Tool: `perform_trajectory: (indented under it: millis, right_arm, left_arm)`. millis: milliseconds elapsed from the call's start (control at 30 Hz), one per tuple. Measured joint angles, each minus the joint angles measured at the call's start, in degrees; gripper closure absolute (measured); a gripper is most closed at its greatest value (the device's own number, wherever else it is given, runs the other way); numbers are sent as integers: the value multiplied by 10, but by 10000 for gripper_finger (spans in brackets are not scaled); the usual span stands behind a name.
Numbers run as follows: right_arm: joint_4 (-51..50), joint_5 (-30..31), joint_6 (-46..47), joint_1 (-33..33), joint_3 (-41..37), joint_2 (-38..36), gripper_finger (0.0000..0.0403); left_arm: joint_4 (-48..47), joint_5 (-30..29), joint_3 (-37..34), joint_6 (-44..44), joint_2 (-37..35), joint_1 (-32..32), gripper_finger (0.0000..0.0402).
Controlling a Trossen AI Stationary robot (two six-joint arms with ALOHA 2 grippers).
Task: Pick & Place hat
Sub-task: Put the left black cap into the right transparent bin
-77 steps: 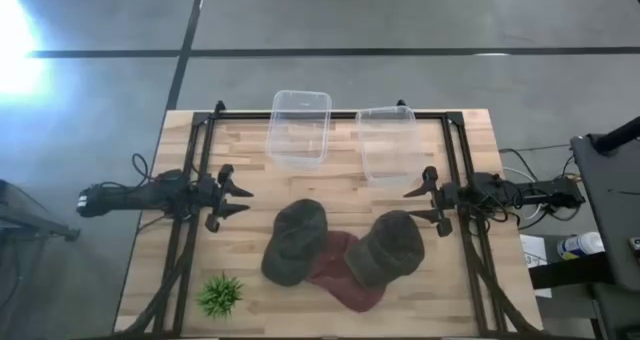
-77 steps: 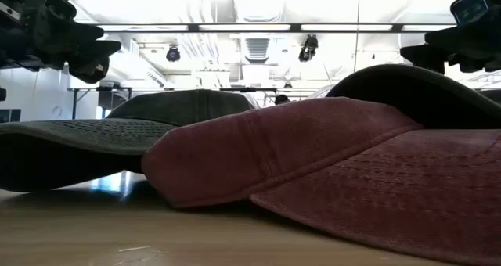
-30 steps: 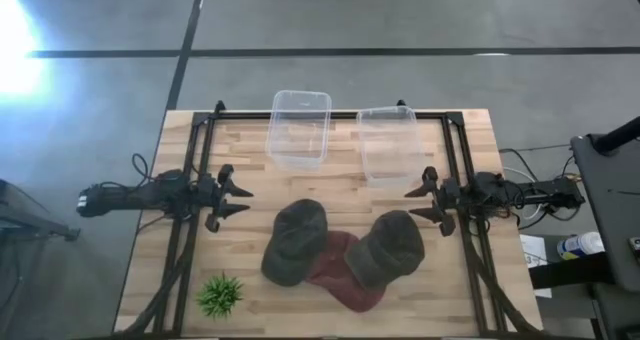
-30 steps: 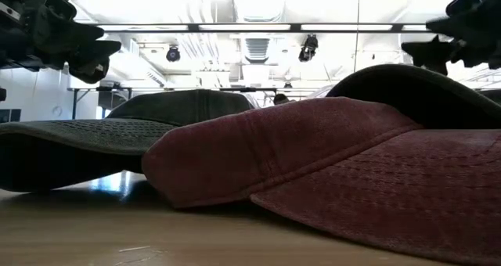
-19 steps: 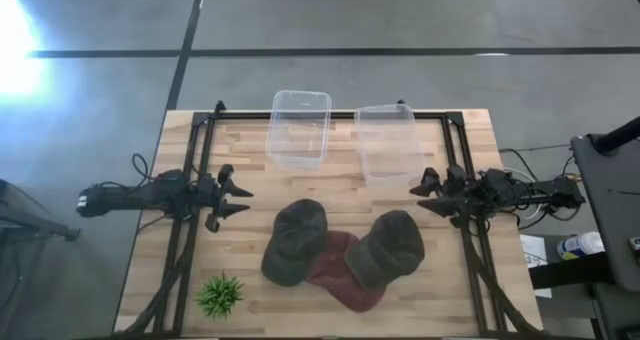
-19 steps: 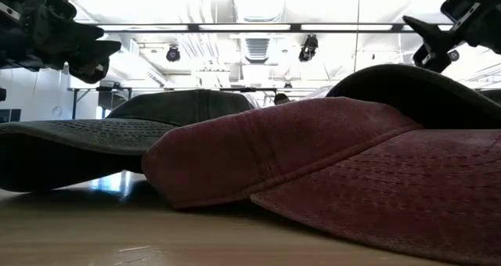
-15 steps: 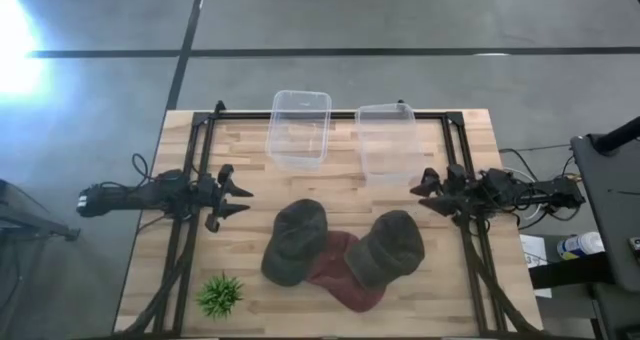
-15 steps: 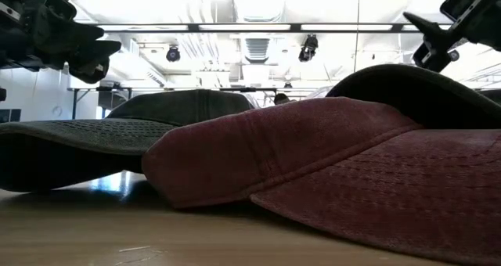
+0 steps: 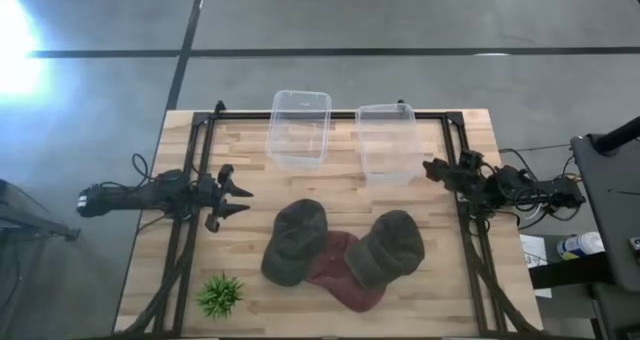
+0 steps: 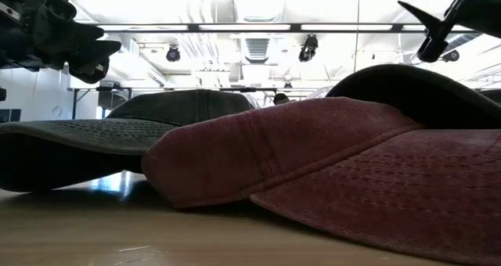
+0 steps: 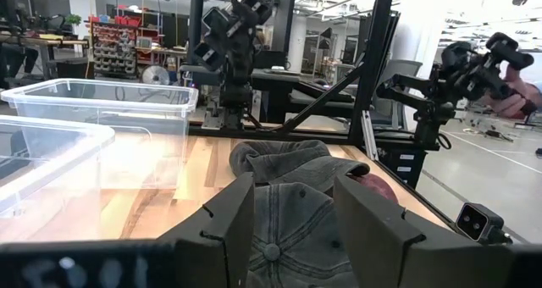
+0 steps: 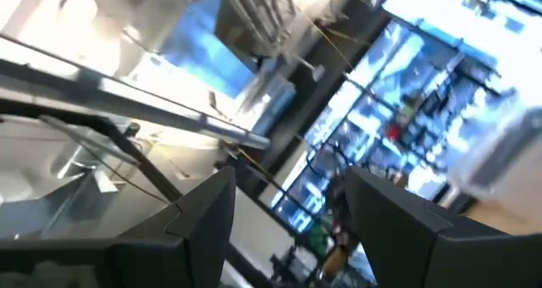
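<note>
Three caps lie near the table's near edge. A dark green cap [image 9: 295,240] is on the left and another dark green cap [image 9: 388,248] on the right. A red cap [image 9: 340,272] lies between them, and both green caps overlap its edges. In the low view the red cap [image 10: 313,152] fills the foreground. My left gripper [image 9: 238,195] hovers open left of the caps, pointing at the left green cap [image 11: 284,229]. My right gripper [image 9: 432,168] is open, raised by the right rail and tipped upward; its wrist view shows a tilted, blurred look across the room.
Two clear plastic bins [image 9: 298,128] [image 9: 388,143] stand at the table's far edge. A small green plant [image 9: 220,294] sits at the near left corner. Black frame rails [image 9: 192,220] [image 9: 466,230] run along both sides. Bare wood shows between the bins and the caps.
My right gripper has risen and moved toward the table's far edge, and it has tipped its fingers upward and rolled. The left arm and the caps have stayed where they were.
</note>
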Motion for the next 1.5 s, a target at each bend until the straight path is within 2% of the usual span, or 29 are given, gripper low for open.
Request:
perform_trajectory:
  millis: [233,500,600,700,767,800,933,967,1000,1100,1233,1367,1500]
  right_arm:
    - [58,-56,-2,1,15,45,183]
    - [46,-164,72,3,130,244,183]
    - [-8,-220,112,3,191,327,183]
    - [-170,-274,148,3,257,396,183]
    - [-310,-284,168,7,300,435,183]
    - [-374,-286,175,9,322,454,184]
    - [-586,-288,192,29,390,521,183]
    - [-620,-288,200,35,403,536,183]
    - [-641,-288,209,43,414,550,183]
    - [-649,-288,241,67,433,587,183]
    - [-583,-287,298,91,437,637,183]
    - [-530,-286,348,101,438,694,183]
    - [-485,-281,344,108,462,746,183]
  left_arm:
    - [0,0,0,0,0,0,245]
    - [1,0,0,8,0,0,245]
    - [3,0,0,7,0,0,245]
    - [8,1,0,-39,1,0,245]
    - [23,2,0,-131,1,0,245]
    - [40,2,0,-214,1,0,245]
    - [136,-15,0,-717,1,0,245]
    - [149,-30,0,-791,1,0,245]
    - [155,-46,0,-824,2,0,245]
    - [163,-74,0,-784,2,0,245]
    - [155,-119,0,-703,7,0,245]
    - [156,-212,0,-703,7,0,245]
    - [195,-332,0,-680,7,0,245]
